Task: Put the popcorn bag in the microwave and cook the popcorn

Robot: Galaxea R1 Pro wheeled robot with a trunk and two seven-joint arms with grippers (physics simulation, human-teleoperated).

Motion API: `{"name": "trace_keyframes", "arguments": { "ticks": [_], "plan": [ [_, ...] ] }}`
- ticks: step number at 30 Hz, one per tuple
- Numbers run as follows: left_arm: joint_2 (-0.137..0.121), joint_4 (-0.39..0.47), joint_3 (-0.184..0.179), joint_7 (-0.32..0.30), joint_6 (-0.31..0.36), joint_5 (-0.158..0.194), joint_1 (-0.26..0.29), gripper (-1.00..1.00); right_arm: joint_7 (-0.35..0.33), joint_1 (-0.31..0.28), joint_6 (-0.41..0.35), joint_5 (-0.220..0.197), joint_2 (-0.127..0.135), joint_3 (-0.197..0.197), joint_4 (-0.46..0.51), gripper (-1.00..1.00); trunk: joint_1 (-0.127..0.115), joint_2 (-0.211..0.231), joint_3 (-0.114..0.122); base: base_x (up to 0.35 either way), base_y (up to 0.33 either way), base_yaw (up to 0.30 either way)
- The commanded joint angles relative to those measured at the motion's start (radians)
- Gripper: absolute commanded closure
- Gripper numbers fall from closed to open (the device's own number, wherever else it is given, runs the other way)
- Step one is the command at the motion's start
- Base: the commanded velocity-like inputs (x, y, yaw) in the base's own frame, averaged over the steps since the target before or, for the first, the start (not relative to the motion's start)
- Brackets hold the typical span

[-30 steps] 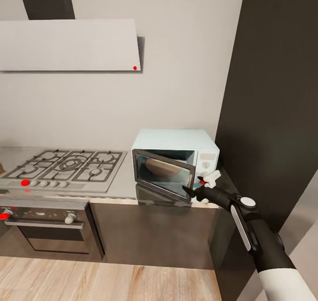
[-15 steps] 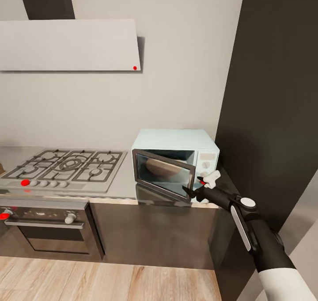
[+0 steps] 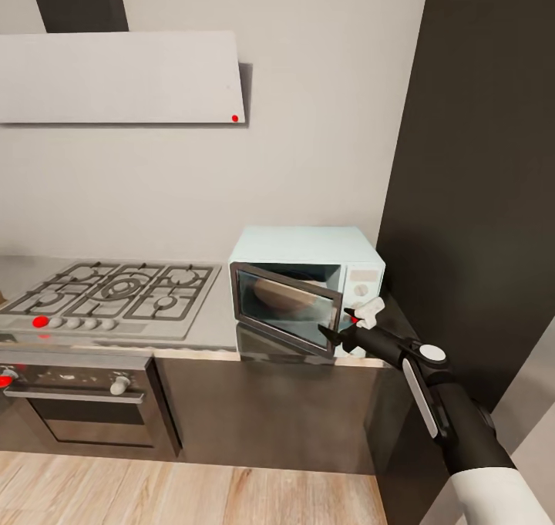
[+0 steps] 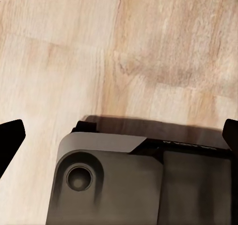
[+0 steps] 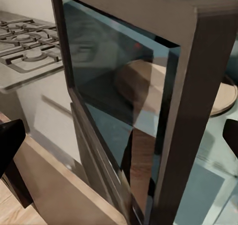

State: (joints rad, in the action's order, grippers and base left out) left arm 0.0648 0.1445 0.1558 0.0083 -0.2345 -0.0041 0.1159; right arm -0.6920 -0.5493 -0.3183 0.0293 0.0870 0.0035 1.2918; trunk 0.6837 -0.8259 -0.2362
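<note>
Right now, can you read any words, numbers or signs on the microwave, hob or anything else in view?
No readable text anywhere.
Microwave control panel: pale round buttons and a small display strip, too small and blurred to read.
Hob and oven knobs: red marks, no lettering.
Hood: one red dot, no writing.
Microwave door: plain dark glass, no label.

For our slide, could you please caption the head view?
Right gripper at the pale mint-blue microwave's half-open dark glass door.
</note>
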Motion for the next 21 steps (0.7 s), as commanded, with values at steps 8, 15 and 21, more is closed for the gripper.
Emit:
{"name": "trace_keyframes", "arguments": {
  "ticks": [8, 15, 21],
  "plan": [
    [0.001, -0.001, 0.004, 0.001, -0.003, 0.0, 0.001, -1.0, -0.003, -0.001, -0.005, 0.003, 0.0, 0.001, 0.001, -1.0, 0.0, -0.001, -0.001, 0.039, 0.04, 0.0],
    [0.001, -0.001, 0.004, 0.001, -0.003, 0.0, 0.001, -1.0, -0.003, 0.0, -0.005, 0.003, 0.0, 0.001, 0.001, -1.0, 0.0, -0.001, -0.001, 0.0, 0.0, 0.0],
    [0.001, -0.001, 0.004, 0.001, -0.003, 0.0, 0.001, -1.0, -0.003, -0.001, -0.005, 0.003, 0.001, 0.0, 0.001, -1.0, 0.0, -0.001, -0.001, 0.0, 0.0, 0.0]
  ]
}}
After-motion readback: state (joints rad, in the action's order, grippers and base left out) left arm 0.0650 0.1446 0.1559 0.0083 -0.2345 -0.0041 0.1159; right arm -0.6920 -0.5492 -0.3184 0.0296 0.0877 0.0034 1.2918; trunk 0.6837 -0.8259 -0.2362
